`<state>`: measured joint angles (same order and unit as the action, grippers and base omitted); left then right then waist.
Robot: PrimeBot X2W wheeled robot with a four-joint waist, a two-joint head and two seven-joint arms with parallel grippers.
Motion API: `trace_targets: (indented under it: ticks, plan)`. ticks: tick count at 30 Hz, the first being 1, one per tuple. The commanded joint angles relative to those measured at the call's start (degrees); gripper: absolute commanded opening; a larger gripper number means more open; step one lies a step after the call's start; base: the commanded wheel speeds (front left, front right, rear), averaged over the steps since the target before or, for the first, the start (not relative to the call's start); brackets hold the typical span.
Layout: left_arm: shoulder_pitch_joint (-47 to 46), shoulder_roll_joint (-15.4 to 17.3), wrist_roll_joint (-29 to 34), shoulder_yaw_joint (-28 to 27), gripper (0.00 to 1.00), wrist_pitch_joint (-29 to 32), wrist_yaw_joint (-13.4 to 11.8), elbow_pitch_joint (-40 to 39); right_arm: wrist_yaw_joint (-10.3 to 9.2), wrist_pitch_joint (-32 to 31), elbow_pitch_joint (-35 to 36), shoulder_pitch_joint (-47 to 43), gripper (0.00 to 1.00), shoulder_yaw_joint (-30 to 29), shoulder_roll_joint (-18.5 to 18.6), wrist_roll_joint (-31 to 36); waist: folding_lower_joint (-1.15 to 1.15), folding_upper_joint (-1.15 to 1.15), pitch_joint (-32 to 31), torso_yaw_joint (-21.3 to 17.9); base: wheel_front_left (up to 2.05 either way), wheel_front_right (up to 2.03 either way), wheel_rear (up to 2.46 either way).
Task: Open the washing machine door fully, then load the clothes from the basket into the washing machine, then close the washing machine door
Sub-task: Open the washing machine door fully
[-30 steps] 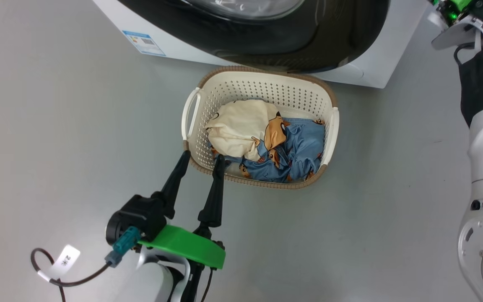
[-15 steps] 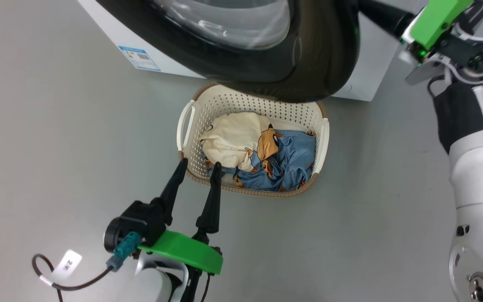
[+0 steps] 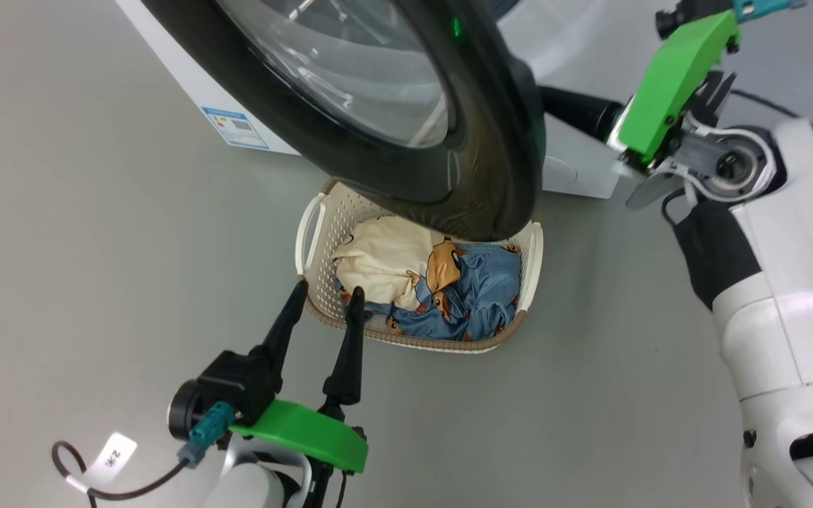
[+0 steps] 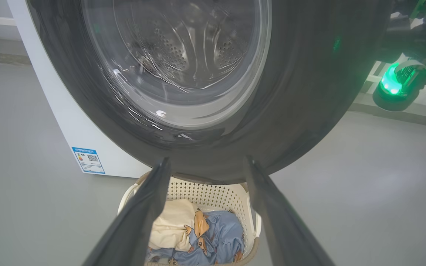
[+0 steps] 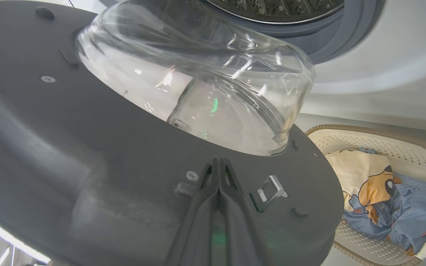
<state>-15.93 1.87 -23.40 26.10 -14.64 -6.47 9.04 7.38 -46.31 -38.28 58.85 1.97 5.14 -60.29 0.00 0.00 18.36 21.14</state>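
Door (image 3: 491,141) part open over the basket (image 3: 530,261), right end effector (image 5: 218,162) at its inner face.
The door stood swung partway out from the washing machine (image 5: 383,66), its lower edge above the basket on the floor (image 3: 96,247), where the clothes (image 3: 435,282) lay. The right end effector's fingers were pressed together, holding nothing, tips against the door's inner side beside the latch (image 5: 272,188). The left end effector (image 3: 329,286) hung spread and empty at the basket's near left corner.

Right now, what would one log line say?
door: part open | right gripper: shut, at door's inside | left gripper: open, near basket | clothes: in basket
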Motion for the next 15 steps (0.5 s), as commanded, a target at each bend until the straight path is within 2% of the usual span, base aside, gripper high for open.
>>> trace_targets:
  ticks: [1, 15]
  plan:
    - [0.7, 1.0, 0.4, -2.1, 1.0, -0.4, 0.2, -1.0, 0.11, -0.3, 2.0, -1.0, 0.0, 1.8, -2.3, -1.1, 0.0, 0.0, -0.6, 0.0, 0.0, 0.0, 0.0]
    - [2.2, 1.0, 1.2, -2.6, 1.0, -0.4, 0.5, -1.0, 0.11, -1.3, 4.6, -6.6, 0.0, 9.1, -2.3, -7.4, 0.0, 0.0, -2.7, -0.1, 0.0, 0.0, 0.0]
